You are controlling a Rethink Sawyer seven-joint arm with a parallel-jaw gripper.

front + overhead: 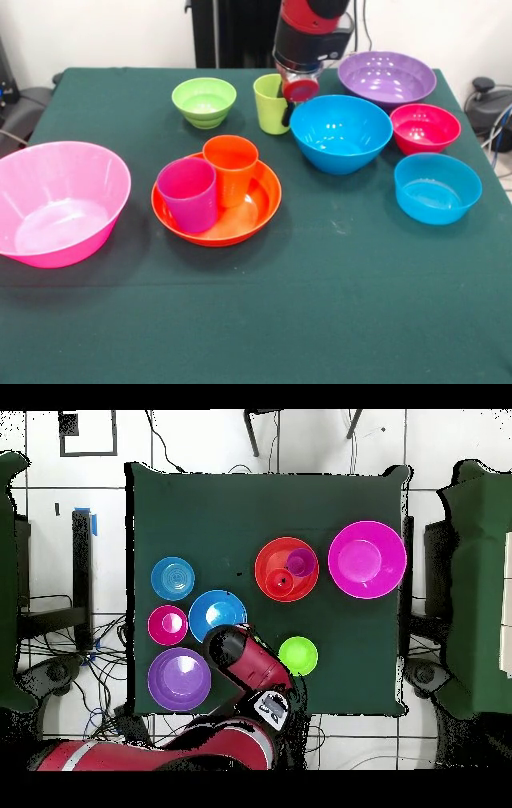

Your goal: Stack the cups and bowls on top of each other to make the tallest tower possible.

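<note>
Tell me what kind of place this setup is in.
Probably a robotics lab or test room. A red and black robot arm reaches over a table covered in dark green cloth, loose cables trail across the white tiled floor, and glossy plastic bowls, like the big pink bowl, are laid out.

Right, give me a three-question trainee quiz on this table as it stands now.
1. True or false: the purple cup and the orange cup stand inside the orange bowl.
2. Which cup is the gripper nearest? A) lime green cup B) purple C) orange
3. Fill in: the small red bowl sits between the big purple bowl and the small ______ bowl.

Key: 1 true; 2 A; 3 light blue.
</note>
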